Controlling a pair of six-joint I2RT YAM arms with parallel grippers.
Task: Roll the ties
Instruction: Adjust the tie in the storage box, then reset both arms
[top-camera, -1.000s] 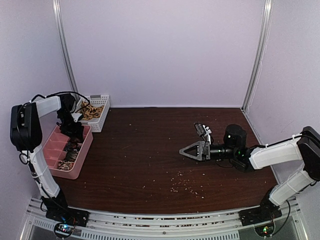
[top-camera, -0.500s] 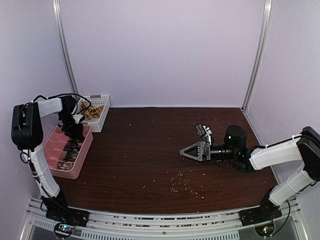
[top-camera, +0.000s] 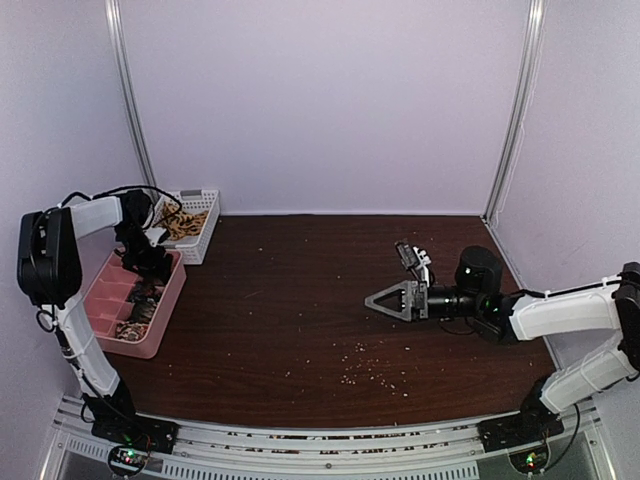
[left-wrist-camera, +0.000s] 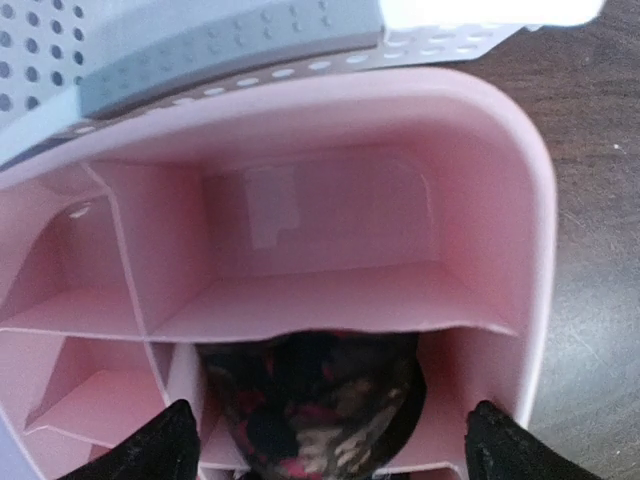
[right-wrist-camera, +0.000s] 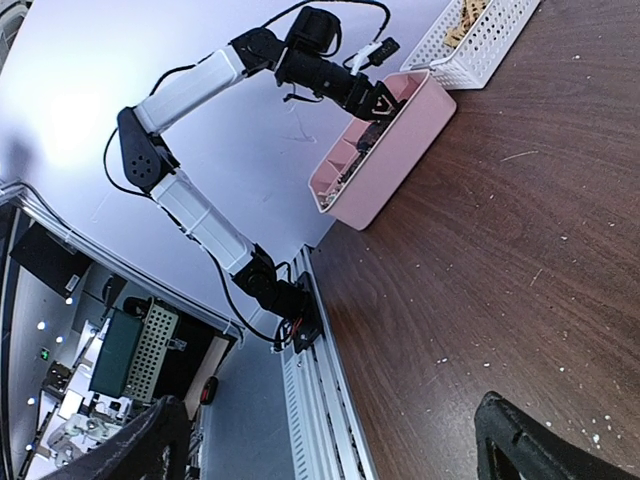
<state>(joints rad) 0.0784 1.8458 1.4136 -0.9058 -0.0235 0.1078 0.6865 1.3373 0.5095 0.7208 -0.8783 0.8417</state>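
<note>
Pink plastic divided tray (left-wrist-camera: 330, 215) at the dark wooden counter's (top-camera: 300, 300) left edge held a dark patterned rolled tie (left-wrist-camera: 315, 400) in one compartment, beneath the wide-spread, empty left pincer (left-wrist-camera: 335, 445), while the right pincer (top-camera: 375, 300), fully open and empty, hovered well apart over the counter's right half.

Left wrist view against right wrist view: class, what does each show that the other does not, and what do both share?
Left wrist only: the tray's inside, with a bare far compartment and a rolled, patterned tie in the next. Right wrist only: the whole left arm, the rail, crumbs, the open right gripper. Both: tray, white basket, dark table, open left gripper.
</note>
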